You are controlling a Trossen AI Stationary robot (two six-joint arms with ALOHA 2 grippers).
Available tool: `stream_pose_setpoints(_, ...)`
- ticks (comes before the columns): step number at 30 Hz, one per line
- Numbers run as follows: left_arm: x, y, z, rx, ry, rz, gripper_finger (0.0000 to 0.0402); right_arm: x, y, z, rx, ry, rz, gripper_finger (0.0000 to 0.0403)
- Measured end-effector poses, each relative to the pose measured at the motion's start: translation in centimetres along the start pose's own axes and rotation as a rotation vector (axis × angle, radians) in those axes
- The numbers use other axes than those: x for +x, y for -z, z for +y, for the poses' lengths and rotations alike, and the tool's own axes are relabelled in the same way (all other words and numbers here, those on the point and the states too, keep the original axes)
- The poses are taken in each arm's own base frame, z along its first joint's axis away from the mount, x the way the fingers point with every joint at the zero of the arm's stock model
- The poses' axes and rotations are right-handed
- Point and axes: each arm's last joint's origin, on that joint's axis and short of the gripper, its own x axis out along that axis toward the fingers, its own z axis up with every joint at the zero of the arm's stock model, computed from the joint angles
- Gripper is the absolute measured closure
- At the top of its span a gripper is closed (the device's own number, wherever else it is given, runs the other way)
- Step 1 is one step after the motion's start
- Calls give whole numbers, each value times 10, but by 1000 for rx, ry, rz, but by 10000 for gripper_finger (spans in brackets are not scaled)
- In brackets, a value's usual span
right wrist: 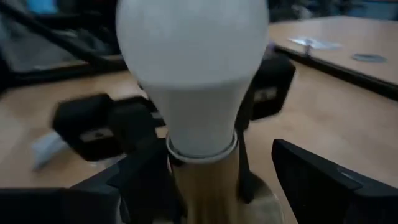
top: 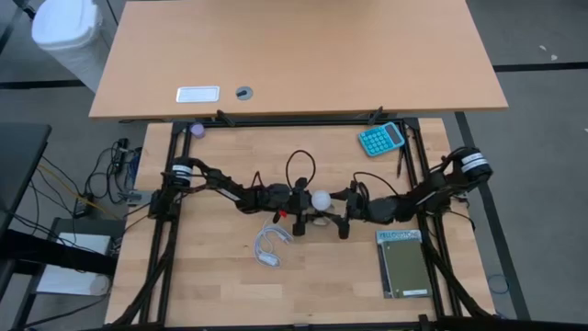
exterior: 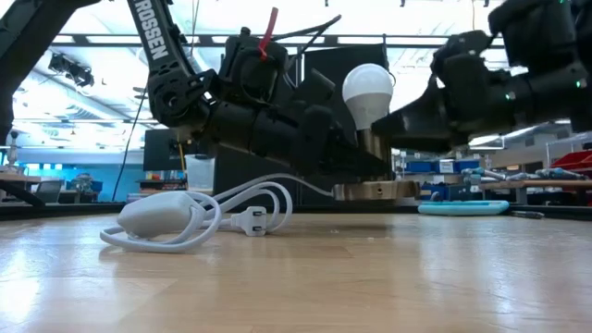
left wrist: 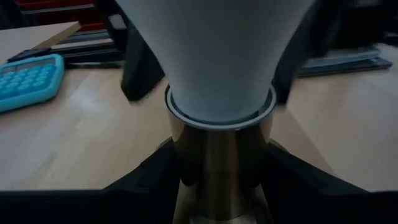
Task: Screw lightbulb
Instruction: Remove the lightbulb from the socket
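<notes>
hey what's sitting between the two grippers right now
The lightbulb stands upright in its brass socket, between the left gripper and right gripper; the high view shows this.

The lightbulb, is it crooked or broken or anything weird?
Nothing stands out. The lightbulb looks whole and stands upright in its brass socket. The left hand is shut on the socket, and the right hand is open beside the bulb.
</notes>
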Motion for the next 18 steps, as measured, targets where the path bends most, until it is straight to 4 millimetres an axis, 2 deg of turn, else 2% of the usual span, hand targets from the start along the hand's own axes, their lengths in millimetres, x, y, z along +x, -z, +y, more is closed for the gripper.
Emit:
stream_pose_setpoints(10, 0, 0, 1, -27, 0, 4, 207, 30, -16, 39, 5, 182, 8, 121)
stream_pose_setpoints(18, 0, 0, 1, -27, 2, 2, 207, 30, -12, 49, 5, 237, -5, 182)
